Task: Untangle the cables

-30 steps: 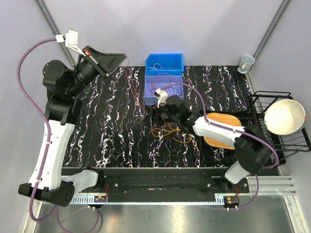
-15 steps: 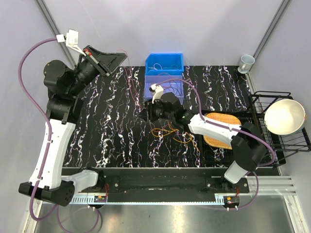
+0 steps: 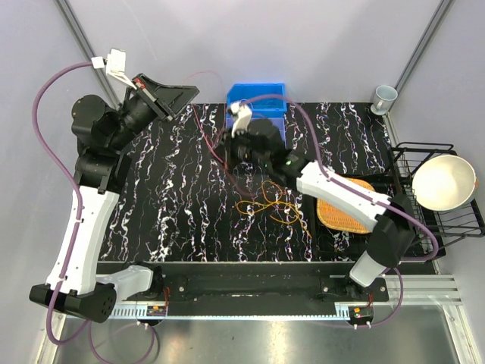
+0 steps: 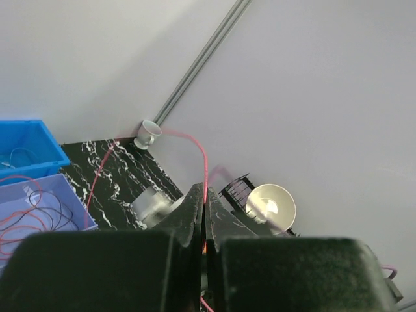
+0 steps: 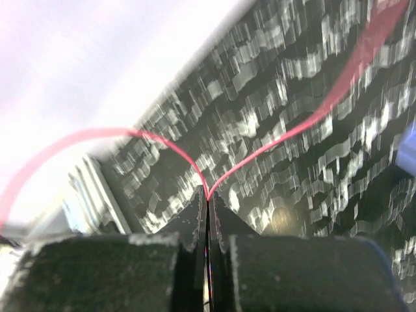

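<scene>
While I watch both wrist feeds, left gripper (image 4: 203, 195): clamped flat on the thin red cable (image 4: 205, 159), raised above the table's far-left corner.
Right gripper (image 5: 208, 195): pinched on that same red strand, near the blue plastic bin (image 3: 258, 92).
Other cables: loose orange-and-yellow tangle (image 3: 267, 205) on the black marbled table (image 3: 167, 197).
Risk: if I pull the arms apart too hard, the strand may slip free or cinch the tangle tighter.

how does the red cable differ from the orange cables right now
The red cable is pinched in the shut jaws of both the left gripper and the right gripper; the orange cables are held by neither. The red cable runs through the air between the arms; the orange cables lie in loose loops on the table. Both are thin and flexible.
</scene>
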`<state>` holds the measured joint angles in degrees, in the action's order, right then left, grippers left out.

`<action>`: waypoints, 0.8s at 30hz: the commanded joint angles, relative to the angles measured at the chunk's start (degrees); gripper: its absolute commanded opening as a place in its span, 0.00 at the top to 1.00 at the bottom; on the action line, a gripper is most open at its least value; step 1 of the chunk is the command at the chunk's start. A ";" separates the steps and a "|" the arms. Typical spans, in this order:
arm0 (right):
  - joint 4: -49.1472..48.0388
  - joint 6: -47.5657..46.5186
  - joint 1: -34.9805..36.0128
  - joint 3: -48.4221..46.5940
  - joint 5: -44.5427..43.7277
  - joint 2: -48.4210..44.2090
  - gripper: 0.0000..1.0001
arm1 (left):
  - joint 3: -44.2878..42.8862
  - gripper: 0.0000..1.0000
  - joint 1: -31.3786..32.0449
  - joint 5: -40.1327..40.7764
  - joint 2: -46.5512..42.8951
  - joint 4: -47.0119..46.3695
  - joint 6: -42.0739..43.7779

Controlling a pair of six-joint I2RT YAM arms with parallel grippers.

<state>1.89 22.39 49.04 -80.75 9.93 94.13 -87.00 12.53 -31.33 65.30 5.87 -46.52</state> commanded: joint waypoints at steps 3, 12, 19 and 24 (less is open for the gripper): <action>6.81 -4.11 0.53 -18.46 -1.14 -6.41 1.00 | 4.03 1.00 0.12 1.27 -2.98 -1.56 1.70; 7.77 -5.43 0.53 -26.74 -1.58 -7.03 1.00 | 11.41 1.00 0.12 2.68 -5.18 -0.07 3.63; 8.30 -5.78 0.45 -26.48 -2.64 -6.33 1.00 | 18.09 1.00 0.12 1.89 -5.18 -0.51 3.90; 8.30 -7.18 0.45 -27.35 -4.66 -5.01 1.00 | 23.10 1.00 0.73 1.01 -3.51 -2.26 3.46</action>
<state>10.74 17.41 49.04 -106.56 7.81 88.42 -66.00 12.60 -29.65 60.97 7.16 -43.55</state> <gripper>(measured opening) 0.012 0.005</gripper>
